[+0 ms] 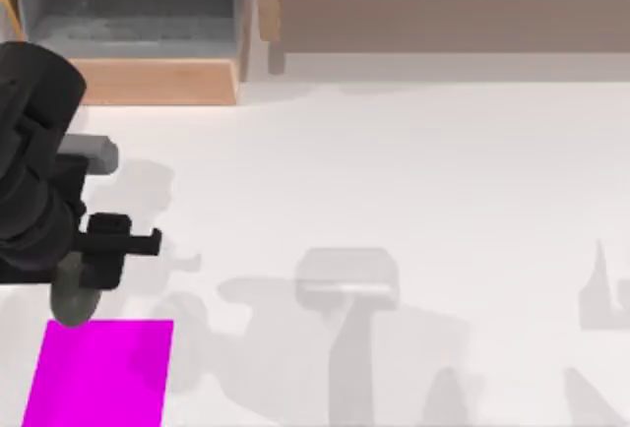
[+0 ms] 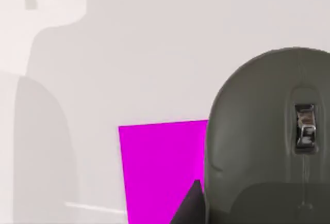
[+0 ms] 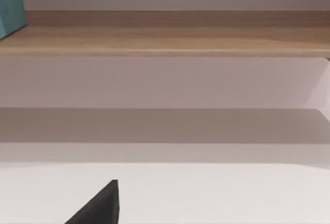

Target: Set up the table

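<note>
Across the whole top view spreads the white table (image 1: 413, 181), flat, its long side running left to right. Near its lower left corner lies a magenta mat (image 1: 98, 373), long side pointing toward the back edge. Just above the mat hangs the left gripper (image 1: 84, 284), carrying a dark grey computer mouse (image 2: 268, 136) whose scroll wheel faces the wrist camera. Along the back stands a light-wood shelf unit (image 1: 443, 14). Whether the right gripper (image 3: 98, 208) is open or closed, I cannot tell.
</note>
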Action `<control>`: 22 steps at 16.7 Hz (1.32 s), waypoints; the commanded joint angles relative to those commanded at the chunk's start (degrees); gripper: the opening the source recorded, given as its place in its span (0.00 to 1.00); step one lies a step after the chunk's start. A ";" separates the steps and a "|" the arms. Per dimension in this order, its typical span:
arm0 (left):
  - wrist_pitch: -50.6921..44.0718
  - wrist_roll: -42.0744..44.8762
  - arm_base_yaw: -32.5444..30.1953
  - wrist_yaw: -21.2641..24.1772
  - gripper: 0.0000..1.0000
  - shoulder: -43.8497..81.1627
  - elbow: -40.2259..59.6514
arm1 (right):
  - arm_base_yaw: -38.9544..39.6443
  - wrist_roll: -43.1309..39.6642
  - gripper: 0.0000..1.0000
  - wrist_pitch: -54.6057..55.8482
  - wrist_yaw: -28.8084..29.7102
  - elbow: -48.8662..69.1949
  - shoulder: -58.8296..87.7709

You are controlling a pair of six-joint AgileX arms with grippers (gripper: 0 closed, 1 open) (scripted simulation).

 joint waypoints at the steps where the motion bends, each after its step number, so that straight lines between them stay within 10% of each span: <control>1: 0.95 -2.01 -1.46 -0.25 0.00 -1.00 -3.23 | 0.00 0.00 1.00 0.00 0.00 0.00 0.00; 22: 5.63 -9.76 -6.11 -1.43 0.00 -5.71 -12.11 | 0.00 0.00 1.00 0.00 0.00 0.00 0.00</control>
